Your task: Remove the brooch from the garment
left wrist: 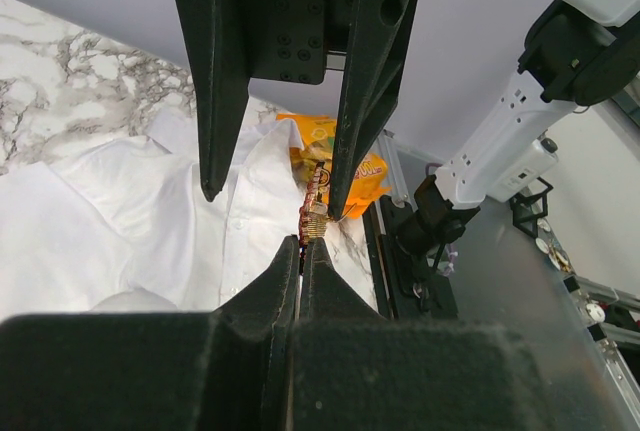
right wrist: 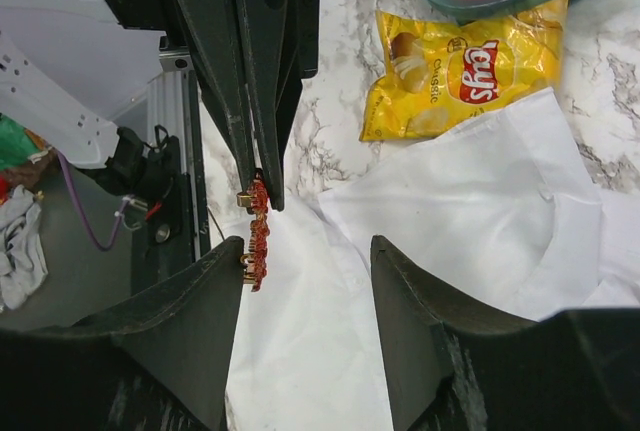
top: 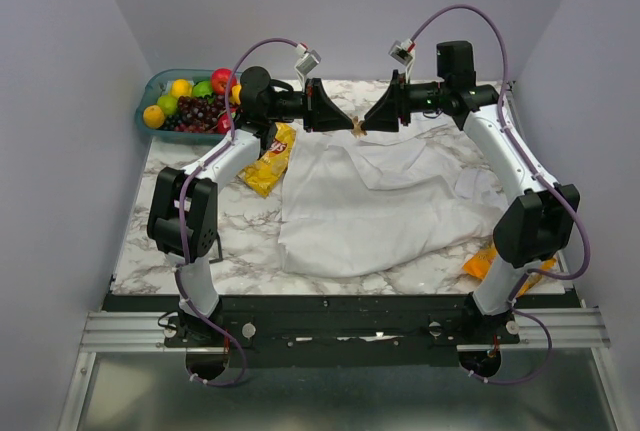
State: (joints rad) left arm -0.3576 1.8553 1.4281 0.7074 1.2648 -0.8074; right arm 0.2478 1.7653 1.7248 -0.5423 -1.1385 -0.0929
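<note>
Holding the brooch (left wrist: 313, 213): we see the left gripper (top: 349, 124) clamped tight on it.
Right gripper (right wrist: 308, 246): jaws apart, empty, one finger beside the brooch.
Brooch: over the shirt's (top: 370, 201) far edge.

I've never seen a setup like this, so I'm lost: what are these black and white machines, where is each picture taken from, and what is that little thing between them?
These are two robot arms bolted to a marble table. The wide picture looks down from above. The other two come from a camera on each wrist, looking past that arm's own fingers. On the table lie a white shirt, a yellow chip bag, an orange snack packet and a bowl of fruit. The left gripper is shut on a tiny orange-gold brooch; the right gripper stands open beside it.
</note>
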